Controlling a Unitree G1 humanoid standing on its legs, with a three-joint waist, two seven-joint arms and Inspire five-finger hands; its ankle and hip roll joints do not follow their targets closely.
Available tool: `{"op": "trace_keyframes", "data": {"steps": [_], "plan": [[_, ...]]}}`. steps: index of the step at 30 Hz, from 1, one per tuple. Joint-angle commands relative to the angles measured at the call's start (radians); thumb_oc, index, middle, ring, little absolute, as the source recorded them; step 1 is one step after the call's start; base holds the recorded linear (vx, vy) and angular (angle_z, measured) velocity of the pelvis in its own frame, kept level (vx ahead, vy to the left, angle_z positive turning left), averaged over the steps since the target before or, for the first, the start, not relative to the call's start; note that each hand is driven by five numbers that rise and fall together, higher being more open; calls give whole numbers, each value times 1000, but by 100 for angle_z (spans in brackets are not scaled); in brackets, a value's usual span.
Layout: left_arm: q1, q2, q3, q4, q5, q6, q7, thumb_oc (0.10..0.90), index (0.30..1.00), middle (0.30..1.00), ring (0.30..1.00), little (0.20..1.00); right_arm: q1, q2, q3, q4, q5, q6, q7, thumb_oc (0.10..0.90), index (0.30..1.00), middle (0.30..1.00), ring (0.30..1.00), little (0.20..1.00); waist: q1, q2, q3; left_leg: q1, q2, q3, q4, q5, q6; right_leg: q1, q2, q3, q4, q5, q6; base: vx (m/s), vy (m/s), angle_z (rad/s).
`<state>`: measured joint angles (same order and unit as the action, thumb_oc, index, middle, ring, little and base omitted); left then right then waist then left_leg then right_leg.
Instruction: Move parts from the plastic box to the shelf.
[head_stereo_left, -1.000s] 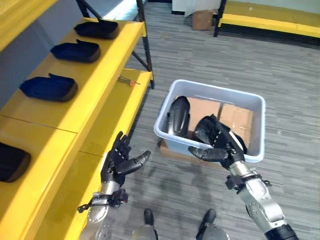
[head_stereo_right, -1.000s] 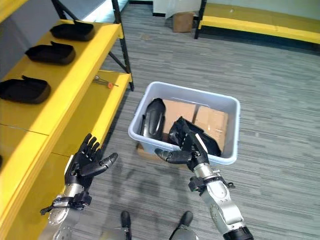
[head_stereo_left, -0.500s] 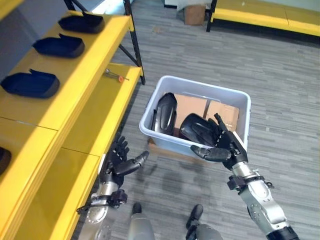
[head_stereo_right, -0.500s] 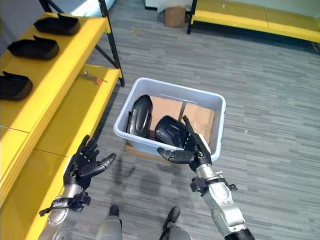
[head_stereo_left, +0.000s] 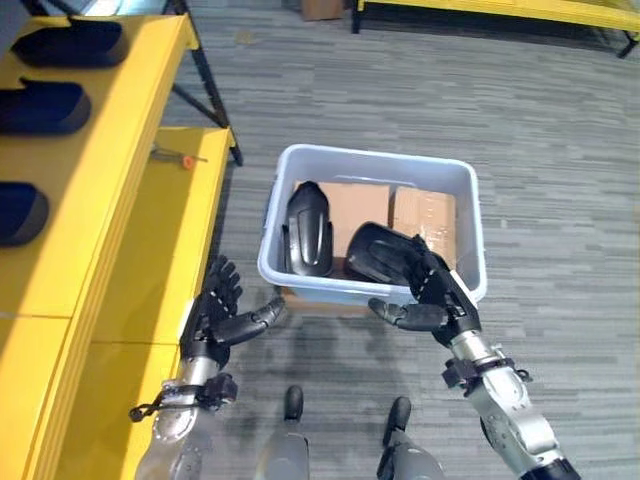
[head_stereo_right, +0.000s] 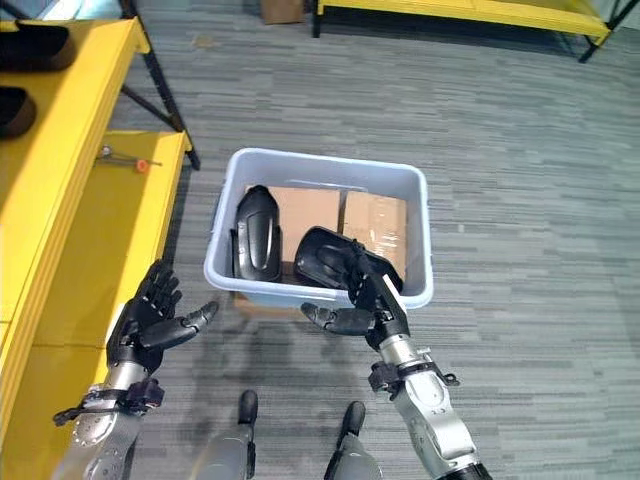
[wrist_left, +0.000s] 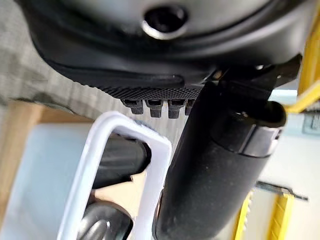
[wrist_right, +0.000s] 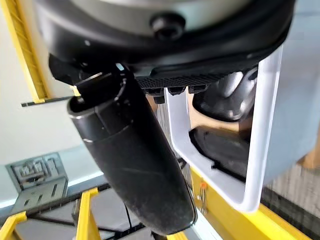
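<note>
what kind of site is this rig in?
Likely a workshop or warehouse floor: yellow shelf racks holding black moulded parts, a plastic box of more parts on grey flooring, and another yellow rack across the aisle.

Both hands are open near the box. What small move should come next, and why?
Probably reach the right hand down onto the nearer black part in the box. That hand is open above the box's front rim with the part just beyond it, and the left hand is open beside the box, holding nothing.
</note>
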<state>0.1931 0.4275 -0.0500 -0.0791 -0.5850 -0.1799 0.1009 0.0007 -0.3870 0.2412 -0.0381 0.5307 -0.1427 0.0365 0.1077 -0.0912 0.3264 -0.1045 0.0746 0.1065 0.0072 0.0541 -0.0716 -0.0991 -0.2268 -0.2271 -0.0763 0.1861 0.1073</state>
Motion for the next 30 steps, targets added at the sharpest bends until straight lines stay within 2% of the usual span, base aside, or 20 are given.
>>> {"op": "trace_keyframes", "data": {"steps": [1,6,12,20,30], "plan": [[-24,20,20,-124,10,-95,-2,900,1000,1000,1000,1000,-62,-52,-47,-137,-55,-72,-3,900,1000,1000,1000,1000,-23,3,-39,-68,19,-11,75,-33,32,46,-58,-29,81,-80,78,30,123,-10],[-31,21,12,-127,20,-92,8,900,1000,1000,1000,1000,-58,-62,-79,-165,-90,-83,-22,900,1000,1000,1000,1000,-40,-13,-39,-90,1,-10,86,-46,44,24,-76,-28,76,-55,89,26,72,-9],[-34,20,-5,-131,22,-86,12,900,1000,1000,1000,1000,-107,-61,-83,-171,-99,-94,-51,900,1000,1000,1000,1000,-37,-26,-30,-99,-3,-9,75,-39,46,11,-80,-34,71,-37,94,0,0,0],[-51,31,-32,-139,6,-76,17,900,1000,1000,1000,1000,-299,-56,-12,-101,-113,-89,-111,900,1000,1000,1000,1000,6,-52,11,-125,4,-31,60,-17,43,-10,-78,-58,70,-26,93,-10,-25,4],[-78,32,-62,-145,-7,-74,39,900,1000,1000,1000,1000,-479,-30,17,13,-76,-88,-203,900,1000,1000,1000,1000,48,-57,53,-151,2,-53,46,1,42,-27,-79,-81,70,-14,91,-12,-15,9]]}}
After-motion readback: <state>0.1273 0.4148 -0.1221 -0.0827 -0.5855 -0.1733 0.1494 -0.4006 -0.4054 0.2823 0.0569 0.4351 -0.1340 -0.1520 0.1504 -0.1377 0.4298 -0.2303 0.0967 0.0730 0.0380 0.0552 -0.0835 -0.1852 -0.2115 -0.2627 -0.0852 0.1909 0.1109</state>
